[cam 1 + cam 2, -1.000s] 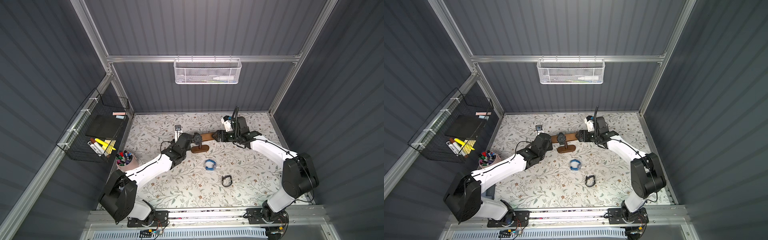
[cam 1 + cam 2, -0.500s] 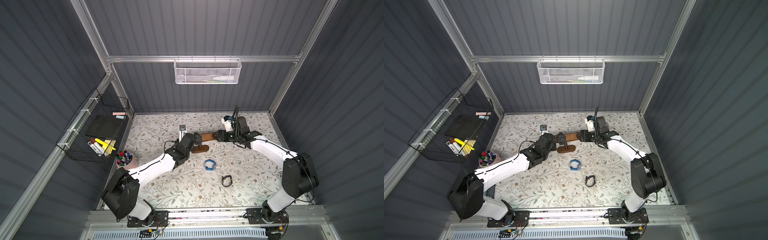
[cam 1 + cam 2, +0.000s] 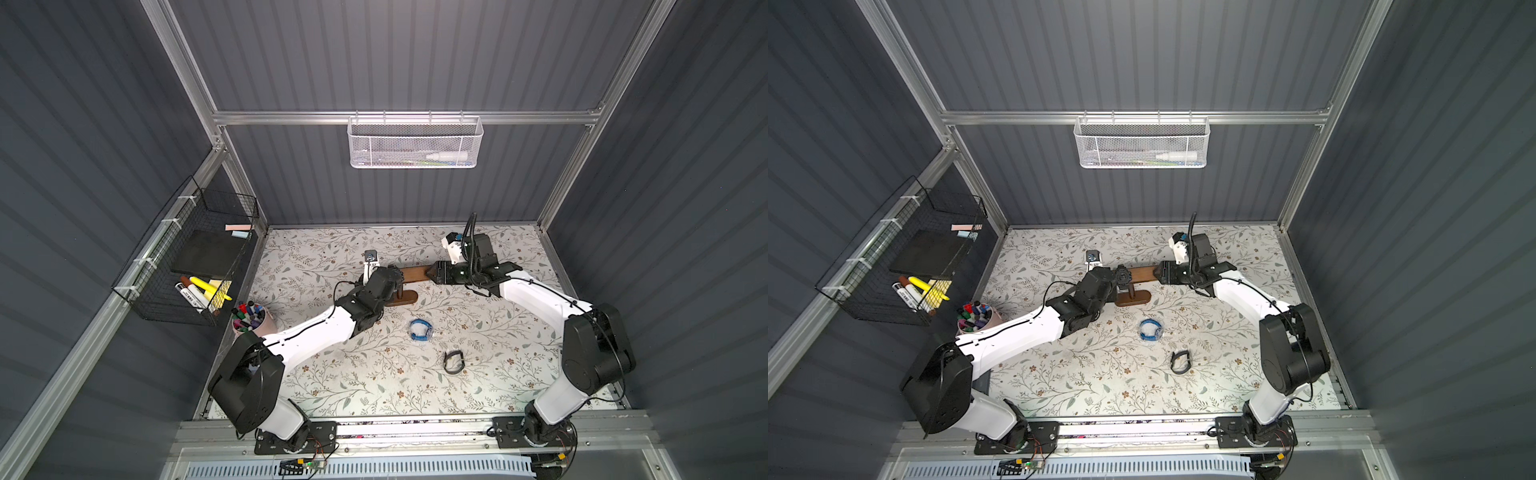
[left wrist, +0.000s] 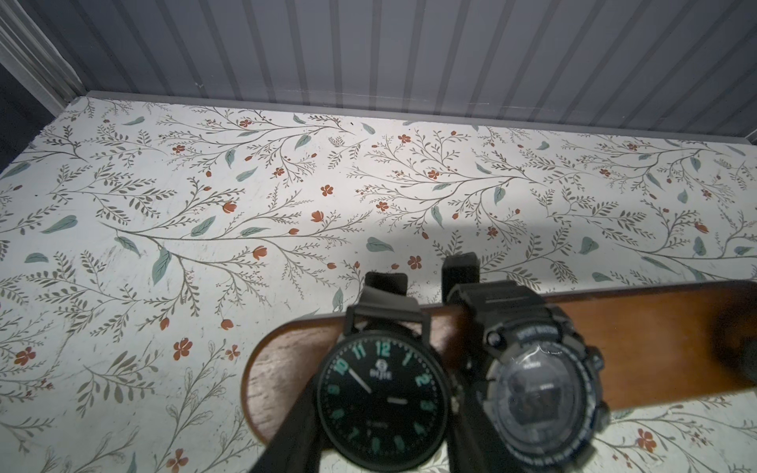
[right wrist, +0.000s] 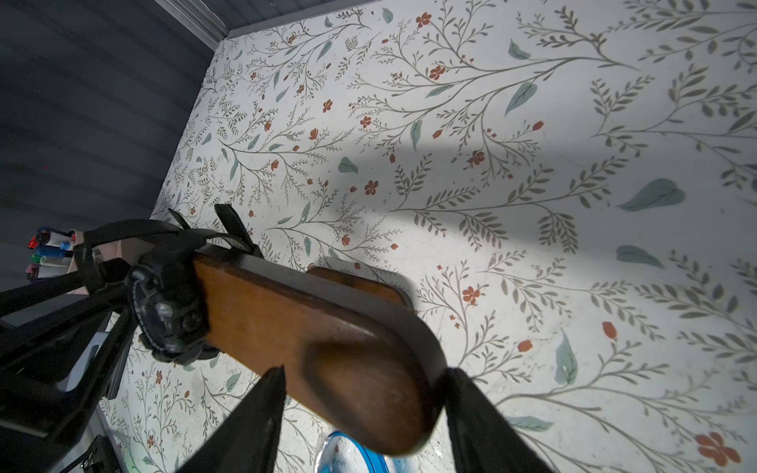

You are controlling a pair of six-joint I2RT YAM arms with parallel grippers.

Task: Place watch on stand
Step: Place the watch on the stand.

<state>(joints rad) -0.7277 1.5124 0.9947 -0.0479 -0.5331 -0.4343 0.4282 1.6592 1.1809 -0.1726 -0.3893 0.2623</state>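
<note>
Both arms reach out low to the stand (image 3: 417, 272) from opposite sides. Left gripper (image 3: 392, 277) is clamped on the watch (image 4: 383, 393), which sits at the bar's left end right beside a sport watch (image 4: 540, 393). Right gripper (image 5: 364, 381) pinches the other end. Count: one stand, two watches on it, plus a blue band (image 3: 420, 330) and a black band (image 3: 453, 361) on the table (image 3: 374, 386). Left arm's slid closer to the post than a second ago

Left wrist view: the left gripper (image 4: 379, 403) shows only blurred dark fingers (image 4: 286, 434), cut off at the edge; on the watch (image 4: 381, 399) the dial's small lettering is unreadable; the stand (image 4: 635, 340) — post hidden — runs out of frame; right wrist view: blue band (image 5: 356, 456) cropped, right gripper (image 5: 364, 374) blurred.
</note>
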